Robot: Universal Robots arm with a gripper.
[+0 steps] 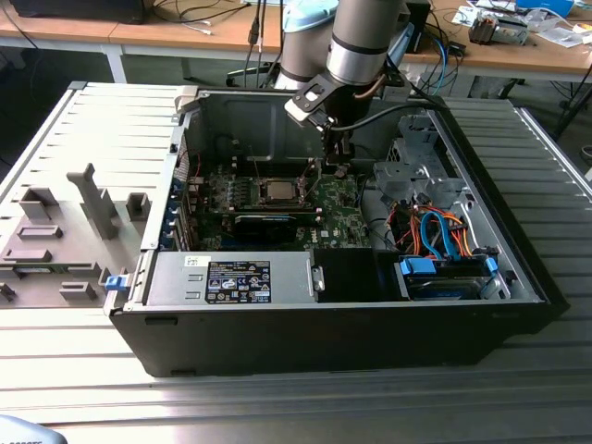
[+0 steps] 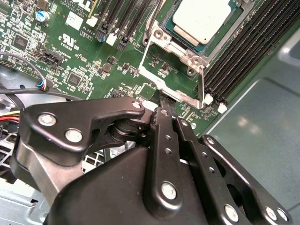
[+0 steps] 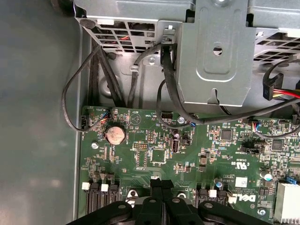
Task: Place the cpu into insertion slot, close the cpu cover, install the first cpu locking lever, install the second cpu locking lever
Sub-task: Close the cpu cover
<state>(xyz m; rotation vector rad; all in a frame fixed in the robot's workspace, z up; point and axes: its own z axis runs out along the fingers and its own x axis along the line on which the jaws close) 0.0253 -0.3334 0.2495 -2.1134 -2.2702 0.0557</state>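
Closed fingers hover by the open cpu cover (cpu seated).

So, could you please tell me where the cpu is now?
In the second wrist view the cpu lies on the green motherboard between black memory slots, just beyond the open cpu cover.

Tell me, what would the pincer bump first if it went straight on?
Probably the edge of the open cpu cover, right ahead of the shut pincer, though depth is unclear.
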